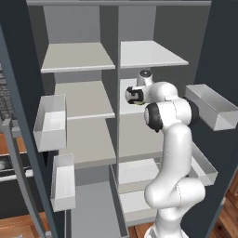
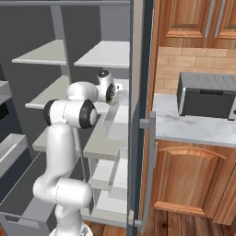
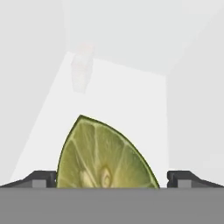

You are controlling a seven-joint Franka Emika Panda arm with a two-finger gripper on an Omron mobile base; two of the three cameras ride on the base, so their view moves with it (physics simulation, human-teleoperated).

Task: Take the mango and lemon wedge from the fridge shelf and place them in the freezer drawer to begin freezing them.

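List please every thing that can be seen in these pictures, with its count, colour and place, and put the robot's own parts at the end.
lemon wedge: one, yellow-green, on the white shelf between the open finger tips.
fridge shelf: one, bright white, under the wedge.
other shelves: several, grey to white, in two columns of the open fridge.
door bins: several, translucent white, on both open doors.
freezer drawer: one, grey, low in the left column, pulled out.
toaster oven: one, grey and black, on the counter at the right.
cabinets: brown wood, above and below the counter.
arm: one, white with dark joints, reaching into the right column.
gripper: one, dark tips, open around the wedge.
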